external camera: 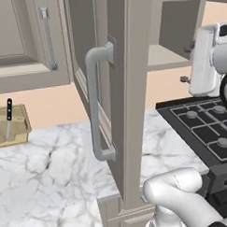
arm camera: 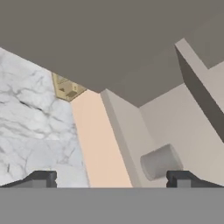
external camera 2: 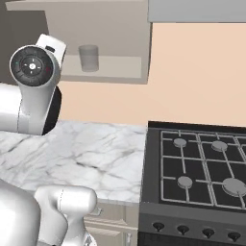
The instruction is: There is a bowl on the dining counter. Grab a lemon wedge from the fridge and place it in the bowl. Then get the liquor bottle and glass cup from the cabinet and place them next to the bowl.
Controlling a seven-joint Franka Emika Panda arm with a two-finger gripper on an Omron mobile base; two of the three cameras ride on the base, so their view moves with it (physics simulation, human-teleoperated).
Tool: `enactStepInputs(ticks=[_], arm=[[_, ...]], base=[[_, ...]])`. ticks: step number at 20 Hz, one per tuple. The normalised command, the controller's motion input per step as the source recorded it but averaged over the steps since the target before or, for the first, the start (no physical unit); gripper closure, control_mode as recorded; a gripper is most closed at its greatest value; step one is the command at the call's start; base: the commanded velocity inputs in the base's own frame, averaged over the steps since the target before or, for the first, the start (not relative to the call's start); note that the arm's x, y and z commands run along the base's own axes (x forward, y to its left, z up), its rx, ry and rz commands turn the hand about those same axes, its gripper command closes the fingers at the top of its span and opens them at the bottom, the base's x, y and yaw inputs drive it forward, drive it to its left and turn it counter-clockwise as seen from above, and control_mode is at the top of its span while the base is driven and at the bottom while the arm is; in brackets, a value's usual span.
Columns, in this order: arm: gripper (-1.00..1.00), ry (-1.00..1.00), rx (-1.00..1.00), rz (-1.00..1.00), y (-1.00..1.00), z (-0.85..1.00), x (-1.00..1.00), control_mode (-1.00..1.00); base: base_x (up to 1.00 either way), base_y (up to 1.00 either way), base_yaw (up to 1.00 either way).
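2 spread fingertips [arm camera: 111, 178] sit well away from the glass cup [arm camera: 161, 162] on the cabinet [external camera 2: 110, 67] shelf.

The white arm [external camera 2: 33, 91] is raised high, its dark-faced wrist joint seen at upper left in the right base view. In the hand view the gripper [arm camera: 111, 179] is rolled sideways, and its two dark fingertips [arm camera: 41, 178] are held wide apart, with nothing clasped between them.
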Motion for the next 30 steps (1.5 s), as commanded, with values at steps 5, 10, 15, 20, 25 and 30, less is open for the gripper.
enactStepInputs(ticks=[5, 10, 15, 20, 25, 30], arm=[[-1.00, -0.02, -0.09, 0.00, 0.00, -0.02, 0.29, -1.00], [-1.00, -0.01, -0.02, 0.03, -0.03, -0.05, 0.21, -1.00], [-1.00, -0.02, -0.05, 0.01, 0.00, -0.01, 0.24, -1.00], [-1.00, 0.00, -0.06, 0.03, 0.00, 0.00, 0.44, -1.00], [-1.00, -0.06, -0.07, 0.01, -0.06, 0.03, 0.13, -1.00], [-1.00, -0.09, -0.06, 0.00, 0.00, 0.00, 0.06, -1.00]], base=[[0.00, 0.00, 0.00], [0.00, 0.00, 0.00], [0.00, 0.00, 0.00], [0.00, 0.00, 0.00], [0.00, 0.00, 0.00], [0.00, 0.00, 0.00]])
